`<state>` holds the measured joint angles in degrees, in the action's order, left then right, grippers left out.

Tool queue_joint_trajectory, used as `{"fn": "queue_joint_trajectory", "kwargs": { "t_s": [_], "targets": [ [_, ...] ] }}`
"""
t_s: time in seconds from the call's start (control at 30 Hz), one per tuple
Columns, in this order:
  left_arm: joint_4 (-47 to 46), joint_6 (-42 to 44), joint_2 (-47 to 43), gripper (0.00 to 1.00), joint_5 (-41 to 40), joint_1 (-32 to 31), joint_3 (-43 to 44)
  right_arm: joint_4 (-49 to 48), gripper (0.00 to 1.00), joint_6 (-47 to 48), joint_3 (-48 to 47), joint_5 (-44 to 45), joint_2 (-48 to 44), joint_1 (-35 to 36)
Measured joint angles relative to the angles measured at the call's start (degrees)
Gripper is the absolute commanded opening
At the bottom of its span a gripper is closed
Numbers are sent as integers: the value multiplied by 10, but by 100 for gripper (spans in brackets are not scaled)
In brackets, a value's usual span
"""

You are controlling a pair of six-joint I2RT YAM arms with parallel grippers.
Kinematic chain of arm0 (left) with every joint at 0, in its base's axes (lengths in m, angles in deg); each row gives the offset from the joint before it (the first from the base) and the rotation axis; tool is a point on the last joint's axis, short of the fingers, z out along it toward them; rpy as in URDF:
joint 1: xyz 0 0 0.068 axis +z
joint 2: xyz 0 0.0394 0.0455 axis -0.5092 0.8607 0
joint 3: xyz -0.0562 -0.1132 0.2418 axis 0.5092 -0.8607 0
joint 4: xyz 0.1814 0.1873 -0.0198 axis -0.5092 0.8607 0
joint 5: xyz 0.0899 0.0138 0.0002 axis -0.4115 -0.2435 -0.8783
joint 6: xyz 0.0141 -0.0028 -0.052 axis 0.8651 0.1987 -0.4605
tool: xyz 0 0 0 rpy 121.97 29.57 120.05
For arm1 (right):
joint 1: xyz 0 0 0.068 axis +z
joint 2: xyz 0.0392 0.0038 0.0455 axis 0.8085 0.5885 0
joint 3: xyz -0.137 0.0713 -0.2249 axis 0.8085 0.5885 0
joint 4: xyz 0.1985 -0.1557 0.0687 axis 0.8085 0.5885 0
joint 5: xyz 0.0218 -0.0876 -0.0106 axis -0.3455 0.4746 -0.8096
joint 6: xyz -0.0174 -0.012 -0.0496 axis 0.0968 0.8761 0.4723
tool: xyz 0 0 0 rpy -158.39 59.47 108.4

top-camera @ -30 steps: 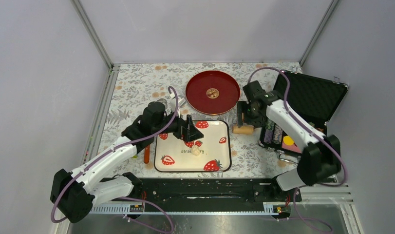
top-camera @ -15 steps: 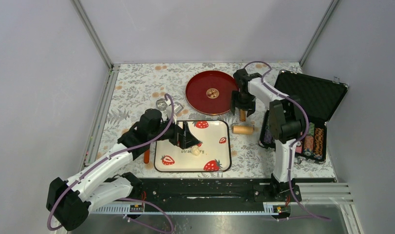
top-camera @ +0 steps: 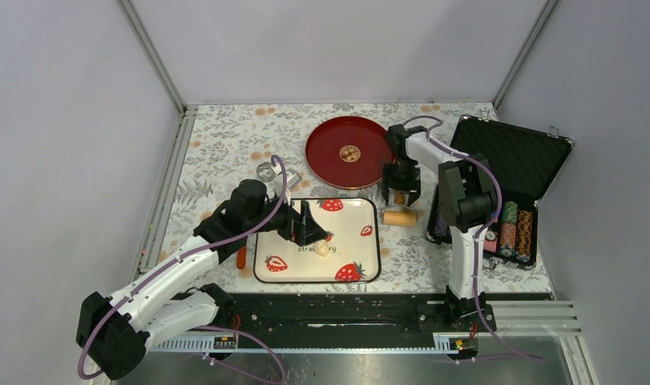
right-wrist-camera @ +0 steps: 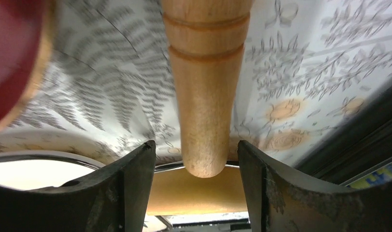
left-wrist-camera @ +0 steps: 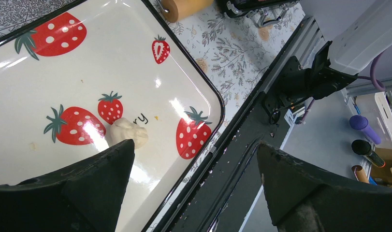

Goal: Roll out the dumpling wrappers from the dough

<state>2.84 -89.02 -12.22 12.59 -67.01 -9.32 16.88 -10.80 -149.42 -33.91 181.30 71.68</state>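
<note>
Your left end effector [top-camera: 308,225] hangs over the strawberry tray [top-camera: 365,251], fingers spread wide, nothing between them. The dough [top-camera: 323,249] is a small off-white lump on that tray, near the middle by the printed word. From the left wrist, the dough [left-wrist-camera: 129,133] lies between two printed strawberries, right at the tip of one finger [left-wrist-camera: 102,179]; whether they touch, I can't tell.

Over to your right end effector [top-camera: 401,192]: it points down at the flowered surface [top-camera: 225,144], just beside the rim of the red plate [top-camera: 325,152]. It straddles the wooden roller [top-camera: 400,216], which lies between the tray and the open black case [top-camera: 514,160]. From the right wrist, the roller's handle [right-wrist-camera: 203,96] runs up between the two fingers [right-wrist-camera: 131,193] with a sliver of gap on either side, so the fingers are spread around it, not pinching. The barrel lies crosswise just past the handle's rounded end.
</note>
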Motion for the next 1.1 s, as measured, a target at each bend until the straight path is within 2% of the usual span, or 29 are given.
{"fn": "queue_joint_trajectory", "kwargs": {
  "t_s": [0.27, 0.4, 0.67, 0.8, 0.97, 1.1],
  "targets": [
    [3, -1, 0, 96, 0, 0, 0, 6, 71, 2, 106, -40, -63, 0],
    [3, -6, -2, 96, -2, 0, 0, 9, 76, 8, 148, -52, -116, 0],
    [4, -11, -12, 96, -11, 0, 0, 18, 88, 13, 126, -50, -181, 0],
    [5, -12, -17, 96, -14, 0, 0, 23, 86, 14, 80, -50, -159, -1],
    [8, -11, -24, 96, -17, 0, 0, 34, 80, 14, -8, -47, -55, -2],
    [11, -12, -31, 96, -21, 0, 0, 45, 74, 13, -27, -42, 5, -2]
  ]
}}
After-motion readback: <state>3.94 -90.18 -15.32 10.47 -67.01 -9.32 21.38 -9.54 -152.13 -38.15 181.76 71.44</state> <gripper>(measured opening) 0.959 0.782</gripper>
